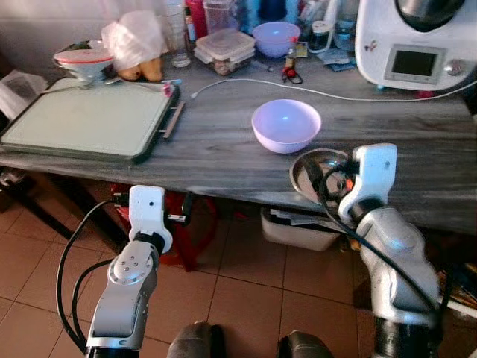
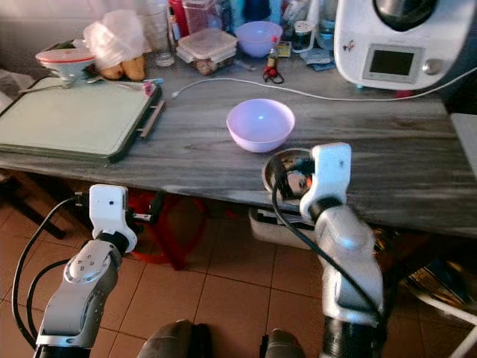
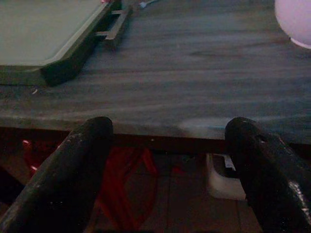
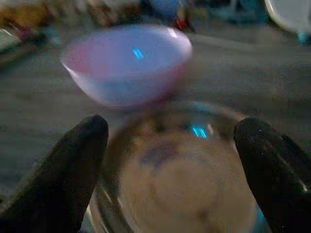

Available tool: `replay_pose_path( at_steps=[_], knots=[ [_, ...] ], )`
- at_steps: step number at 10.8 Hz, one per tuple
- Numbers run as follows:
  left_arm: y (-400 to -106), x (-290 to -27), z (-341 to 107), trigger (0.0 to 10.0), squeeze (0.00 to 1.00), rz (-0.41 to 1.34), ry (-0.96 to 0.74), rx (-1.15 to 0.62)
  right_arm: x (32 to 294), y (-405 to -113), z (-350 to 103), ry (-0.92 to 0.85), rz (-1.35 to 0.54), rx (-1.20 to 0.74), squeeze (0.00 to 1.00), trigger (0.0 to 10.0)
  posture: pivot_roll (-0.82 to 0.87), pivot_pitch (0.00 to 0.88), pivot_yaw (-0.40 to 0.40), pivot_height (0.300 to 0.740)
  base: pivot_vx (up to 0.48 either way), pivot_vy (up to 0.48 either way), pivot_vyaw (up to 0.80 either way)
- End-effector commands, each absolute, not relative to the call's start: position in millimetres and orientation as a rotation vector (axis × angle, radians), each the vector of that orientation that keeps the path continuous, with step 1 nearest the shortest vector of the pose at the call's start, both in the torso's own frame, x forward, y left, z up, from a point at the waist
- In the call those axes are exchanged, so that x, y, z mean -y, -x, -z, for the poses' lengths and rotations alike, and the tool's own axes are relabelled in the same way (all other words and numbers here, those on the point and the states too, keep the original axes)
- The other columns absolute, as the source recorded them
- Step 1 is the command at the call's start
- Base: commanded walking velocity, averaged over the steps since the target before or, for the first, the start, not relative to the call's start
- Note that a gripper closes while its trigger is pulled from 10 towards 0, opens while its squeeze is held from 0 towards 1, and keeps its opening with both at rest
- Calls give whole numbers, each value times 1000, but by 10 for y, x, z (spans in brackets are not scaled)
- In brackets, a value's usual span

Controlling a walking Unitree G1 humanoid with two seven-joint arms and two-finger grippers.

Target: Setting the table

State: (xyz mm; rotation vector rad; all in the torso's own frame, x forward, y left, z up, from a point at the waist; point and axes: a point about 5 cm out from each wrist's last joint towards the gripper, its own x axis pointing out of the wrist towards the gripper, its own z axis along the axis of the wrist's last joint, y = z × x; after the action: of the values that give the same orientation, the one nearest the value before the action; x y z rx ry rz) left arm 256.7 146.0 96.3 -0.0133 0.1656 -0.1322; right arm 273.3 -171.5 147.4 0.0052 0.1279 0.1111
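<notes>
A lilac bowl (image 1: 286,124) stands upright in the middle of the grey wooden table (image 1: 223,149). Just in front of it, at the table's front edge, sits a shallow metal bowl (image 1: 309,165). My right gripper (image 4: 171,128) is open and hovers at the metal bowl (image 4: 180,170), one finger on each side of it; I cannot tell whether the fingers touch it. The lilac bowl (image 4: 126,63) is right behind. My left gripper (image 3: 167,126) is open and holds nothing, level with the table's front edge and below its top, to the left.
A green tray (image 1: 82,119) lies on the table's left. At the back stand a second lilac bowl (image 1: 276,37), a lidded food box (image 1: 223,48) and a white kitchen machine (image 1: 414,45), whose white cable (image 1: 335,93) crosses the table. A red stool (image 1: 186,224) stands underneath.
</notes>
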Motion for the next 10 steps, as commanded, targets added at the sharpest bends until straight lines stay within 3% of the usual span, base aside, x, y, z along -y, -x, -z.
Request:
replay_pose_path(
  at_steps=[1,4,6,7,9,10],
  knots=[
    [-2539,-1483,-985,10000,0,129,9,-162,1748,-2733,-1481,-15,-83,-131,890,10000,-59,77,79,740,0,0,0],
    [-2519,-1478,-995,10000,0,140,3,-167,1781,-2803,-1489,-17,-51,-152,824,10000,-49,94,84,740,0,0,0],
    [-2486,-1482,-994,10000,0,143,1,-176,1772,-2880,-1499,-17,-48,-178,682,10000,-41,109,85,740,0,0,0],
    [-2476,-1485,-995,10000,0,143,-1,-179,1770,-2904,-1499,-21,-47,-190,667,10000,-38,113,84,740,0,0,0],
    [-2431,-1499,-992,10000,0,140,-4,-192,1733,-2937,-1426,-26,-62,-263,392,10000,-29,138,85,740,0,0,0],
    [-2411,-1498,-991,10000,0,143,-4,-197,1725,-2949,-1386,-13,-71,-300,165,10000,-26,144,85,740,0,0,0]
  ],
)
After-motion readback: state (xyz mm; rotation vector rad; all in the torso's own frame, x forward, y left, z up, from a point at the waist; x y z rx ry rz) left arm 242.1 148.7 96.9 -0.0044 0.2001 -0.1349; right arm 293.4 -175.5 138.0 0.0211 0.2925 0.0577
